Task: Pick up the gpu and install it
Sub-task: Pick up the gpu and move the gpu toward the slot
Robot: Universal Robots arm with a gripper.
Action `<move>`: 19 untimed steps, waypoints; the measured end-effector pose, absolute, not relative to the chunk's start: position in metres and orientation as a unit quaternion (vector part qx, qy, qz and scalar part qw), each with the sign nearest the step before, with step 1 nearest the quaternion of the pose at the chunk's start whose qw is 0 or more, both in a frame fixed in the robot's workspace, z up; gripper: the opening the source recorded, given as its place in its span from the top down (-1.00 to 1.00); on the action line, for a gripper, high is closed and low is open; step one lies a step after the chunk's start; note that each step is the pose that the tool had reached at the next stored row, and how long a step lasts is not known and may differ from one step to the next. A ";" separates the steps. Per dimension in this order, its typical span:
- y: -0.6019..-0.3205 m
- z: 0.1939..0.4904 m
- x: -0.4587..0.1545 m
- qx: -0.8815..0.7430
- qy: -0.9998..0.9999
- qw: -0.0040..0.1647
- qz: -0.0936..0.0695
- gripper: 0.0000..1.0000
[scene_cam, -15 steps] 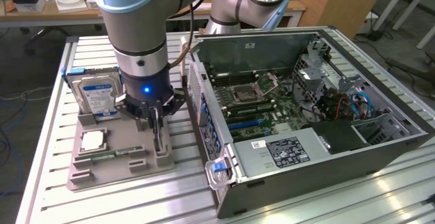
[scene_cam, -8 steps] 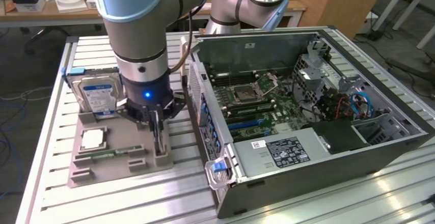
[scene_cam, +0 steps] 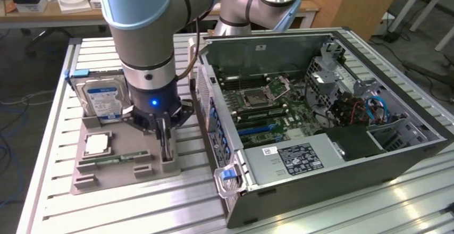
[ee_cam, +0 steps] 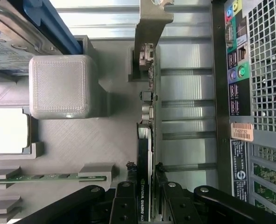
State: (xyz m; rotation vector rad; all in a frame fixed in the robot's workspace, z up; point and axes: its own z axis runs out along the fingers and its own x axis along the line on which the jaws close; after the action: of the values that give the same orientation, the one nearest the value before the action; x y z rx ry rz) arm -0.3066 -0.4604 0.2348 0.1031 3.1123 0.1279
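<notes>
Gripping the gpu (ee_cam: 145,140) in its slot.
My gripper (ee_cam: 144,169) pinched it narrowly at the tray's (scene_cam: 117,173) three o'clock edge, exterior view; a skewed pull could have jammed its bracket (ee_cam: 152,28) or slipped it.

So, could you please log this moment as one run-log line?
step: pick gpu | hand: at gpu | gpu: on edge in grey fixture | computer case: open, gpu not installed
</notes>
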 end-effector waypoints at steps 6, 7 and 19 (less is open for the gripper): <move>-0.460 0.232 -0.306 0.033 0.998 0.013 0.042 0.48; -0.460 0.232 -0.306 0.033 0.998 0.013 0.042 0.48; -0.460 0.232 -0.306 0.033 0.998 0.013 0.042 0.21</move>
State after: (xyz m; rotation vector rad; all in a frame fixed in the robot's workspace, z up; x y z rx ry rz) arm -0.3064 -0.4603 0.2322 0.1029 3.1106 0.1299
